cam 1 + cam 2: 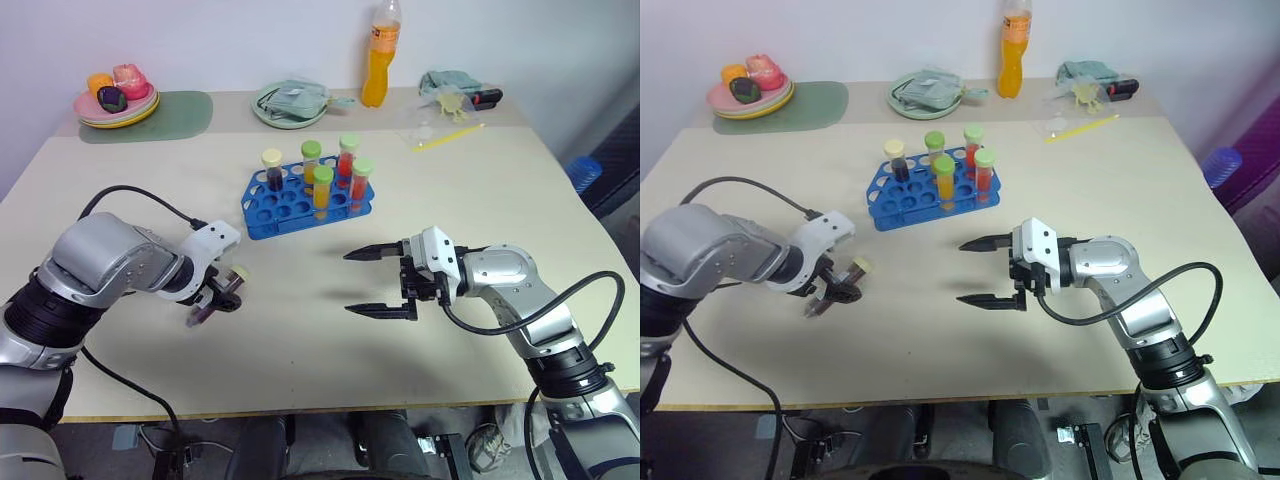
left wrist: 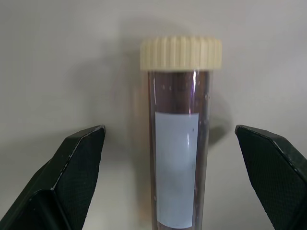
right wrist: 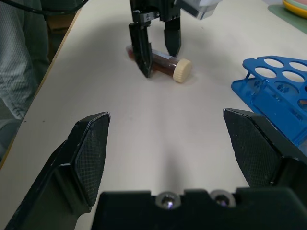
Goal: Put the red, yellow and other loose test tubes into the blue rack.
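A dark maroon test tube [image 2: 176, 143] with a pale-yellow cap and a white label lies flat on the table at the front left. My left gripper [image 1: 218, 298] points down over it, open, with one finger on each side of the tube and not touching it. The blue rack [image 1: 270, 215] stands in the middle of the table, farther back. It holds several upright tubes with red, yellow-orange and dark liquid. My right gripper [image 1: 348, 282] hovers open and empty in front of the rack, pointing left toward the lying tube.
Along the back edge stand a tall orange drink bottle [image 1: 378, 60], a round green plate [image 1: 290, 108] and a stack of plates with toy food [image 1: 115, 100] on a green mat. Small items [image 1: 455, 90] and a yellow stick [image 1: 447, 139] lie at the back right.
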